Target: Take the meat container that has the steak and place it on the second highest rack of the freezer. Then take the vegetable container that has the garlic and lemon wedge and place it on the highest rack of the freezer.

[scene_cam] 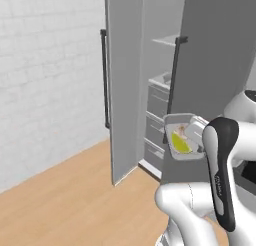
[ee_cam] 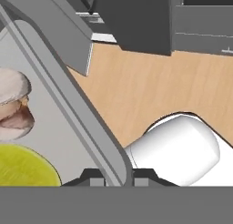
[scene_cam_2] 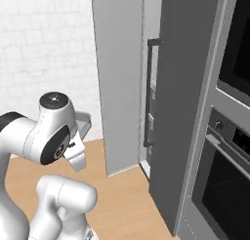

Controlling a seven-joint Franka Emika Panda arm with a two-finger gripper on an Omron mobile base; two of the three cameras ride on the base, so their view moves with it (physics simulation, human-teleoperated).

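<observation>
I have the vegetable container [scene_cam: 182, 137] by its rim, the gripper [ee_cam: 116, 176] closed on it. It hangs low before the open freezer [scene_cam: 162, 90], beside the drawers. The highest rack [scene_cam: 167, 40] lies well above and further in, so I must lift first.

Your left base view looks from behind the arm forward and down, past its white elbow at lower right, into the open freezer [scene_cam: 165, 90] with the wood floor [scene_cam: 75, 200] below. Your right base view looks from the arm's other side, arm at lower left, at the same freezer [scene_cam_2: 122, 88] nearly edge-on, with the oven [scene_cam_2: 229, 136] at its right. Both share the freezer doors, black handle, brick wall and floor. Your hand view sits very close along the tool [ee_cam: 116, 175], over the vegetable container [ee_cam: 68, 104] rim between the tips, facing down to the floor beyond.
</observation>
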